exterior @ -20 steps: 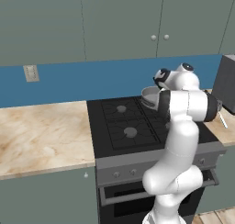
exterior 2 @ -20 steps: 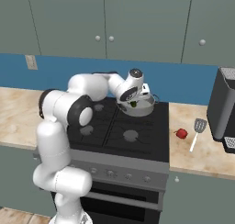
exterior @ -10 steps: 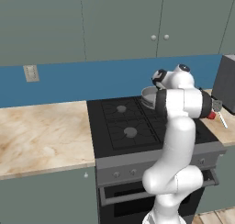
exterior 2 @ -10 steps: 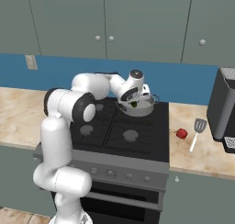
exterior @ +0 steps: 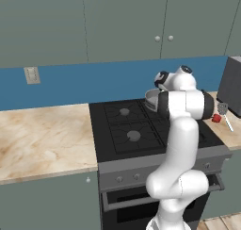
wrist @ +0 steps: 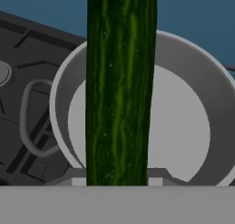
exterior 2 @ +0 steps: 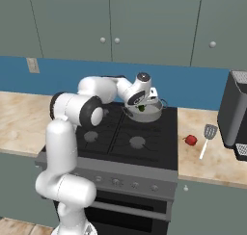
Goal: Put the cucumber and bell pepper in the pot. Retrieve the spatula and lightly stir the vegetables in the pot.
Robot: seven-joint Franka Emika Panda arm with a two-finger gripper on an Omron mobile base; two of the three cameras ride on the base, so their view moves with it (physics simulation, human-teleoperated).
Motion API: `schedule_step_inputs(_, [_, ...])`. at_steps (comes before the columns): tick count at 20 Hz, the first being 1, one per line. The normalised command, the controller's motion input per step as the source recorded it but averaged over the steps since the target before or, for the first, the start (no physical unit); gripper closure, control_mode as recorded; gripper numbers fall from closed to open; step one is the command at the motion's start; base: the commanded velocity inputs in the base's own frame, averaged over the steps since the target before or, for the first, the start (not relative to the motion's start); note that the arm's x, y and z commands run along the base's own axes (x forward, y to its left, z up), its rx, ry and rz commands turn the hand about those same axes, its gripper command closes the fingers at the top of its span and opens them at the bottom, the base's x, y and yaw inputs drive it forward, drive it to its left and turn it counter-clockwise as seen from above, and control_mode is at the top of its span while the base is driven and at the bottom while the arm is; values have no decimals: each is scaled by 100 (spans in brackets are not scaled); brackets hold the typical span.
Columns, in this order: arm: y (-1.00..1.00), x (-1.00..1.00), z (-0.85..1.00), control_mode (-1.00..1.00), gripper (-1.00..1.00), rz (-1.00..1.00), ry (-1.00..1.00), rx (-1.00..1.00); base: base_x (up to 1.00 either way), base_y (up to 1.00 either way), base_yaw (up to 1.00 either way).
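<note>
**Cucumber held over the pot**

In the hand view the cucumber (wrist: 120,85) runs straight up from 6 o'clock, pinched in the gripper (exterior 2: 140,105), with the pot (wrist: 193,81) behind it. The right base view adds what that close-up lacks: the bell pepper (exterior 2: 191,140) at the pot's 4 o'clock on the counter (exterior 2: 212,164), the spatula (exterior 2: 207,137) just beside it (no writing is legible anywhere).

The pot (exterior 2: 147,112) sits far right on the stove (exterior 2: 144,147); the bell pepper (exterior 2: 191,140) and spatula (exterior 2: 207,137) lie right of it on the tabletop (exterior 2: 212,162).
</note>
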Motion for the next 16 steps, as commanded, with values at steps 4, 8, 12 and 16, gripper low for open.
schedule_step_inputs(4, [0,9,-11,-100,100,0,0,0,0,0,0])
schedule_step_inputs(8, [0,6,-15,-100,100,0,0,0,0,0,0])
schedule_step_inputs(12, [0,6,-14,-100,100,0,0,0,0,0,0])
schedule_step_inputs(16, [0,1,-7,-100,100,0,0,0,0,0,0])
